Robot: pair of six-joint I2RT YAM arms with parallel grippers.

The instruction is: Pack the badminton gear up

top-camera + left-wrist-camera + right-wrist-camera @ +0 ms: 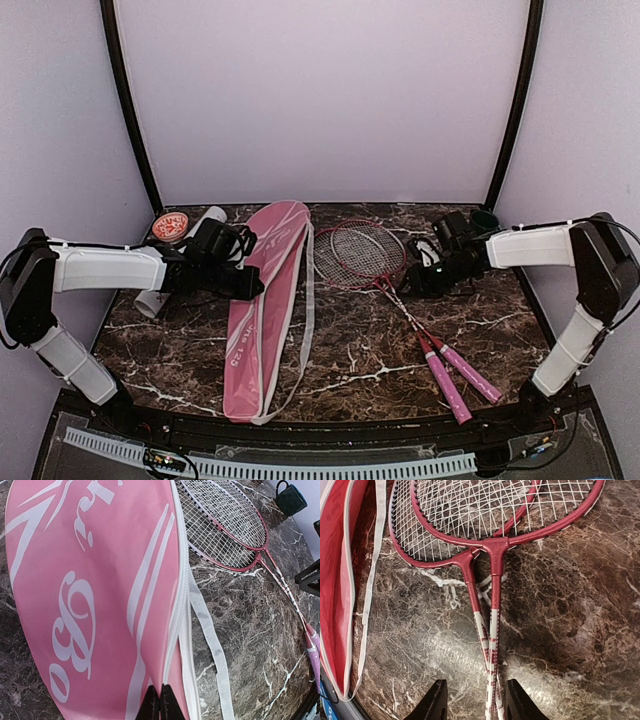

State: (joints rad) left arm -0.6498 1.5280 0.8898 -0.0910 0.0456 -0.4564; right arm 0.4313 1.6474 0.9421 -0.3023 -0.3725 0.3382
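From above, you see a dark marble table (350,360) with the pink racket-shaped bag (262,310) lying lengthwise left of centre, its white strap (305,330) trailing along its right edge. Your left gripper (160,704) sits over the bag's zip edge at the bottom of the left wrist view, with its fingertips pressed together. Only the tips show, so you cannot tell whether any fabric is pinched between them. The two red-framed rackets (362,255) lie overlapped right of centre, their pink handles (455,375) pointing to the lower right. Your right gripper (476,702) is partly open, one finger on each side of the crossed shafts, gripping nothing. The long white tube (150,300) at the upper left is mostly hidden under the left arm (110,268), with a red cap (170,226) just beside it. No shuttlecocks show; the white patch at the right wrist is part of the gripper. A dark green cup (485,218) sits half hidden behind that arm.
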